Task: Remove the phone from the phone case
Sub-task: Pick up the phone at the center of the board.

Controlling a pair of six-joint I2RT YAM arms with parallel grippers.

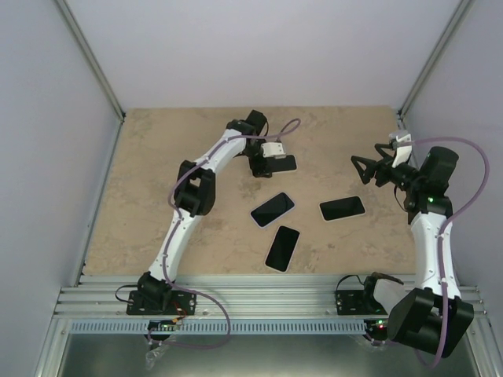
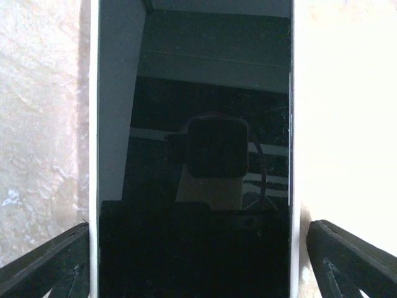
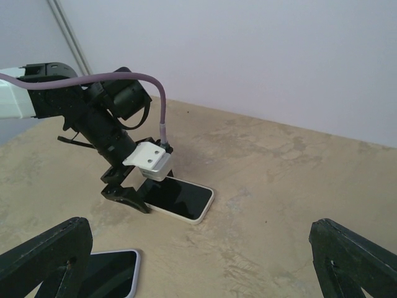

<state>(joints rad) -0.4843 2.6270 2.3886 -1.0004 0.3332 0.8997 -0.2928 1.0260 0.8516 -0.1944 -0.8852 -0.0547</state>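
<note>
We are looking at the phone (image 2: 192, 155) in its white phone case (image 2: 296, 124) lying flat, screen up, on the tan stone-patterned table (image 1: 157, 157), a little above the centre of the top view, with its long axis running roughly left to right there and running straight up the frame in the left wrist view. Its dark glass is mirroring the wrist camera, and we are not making out any brand or lettering on it. The left gripper (image 1: 267, 166) is sitting low over the phone's left end, its black fingers (image 2: 43, 264) spread apart and straddling the case: the one at lower left is lying against the white edge, while a sliver of table is showing beside the other. The right gripper (image 1: 360, 171) is hanging in the air at right of centre, jaws gaping wide and holding nothing, well apart from the cased phone. Three more dark-screened phones are lying below it in the top view: a second phone (image 1: 273, 209) tilted near the centre, a third phone (image 1: 283, 247) beneath that, and a fourth phone (image 1: 343, 208) to the right; none is touching the cased one
</note>
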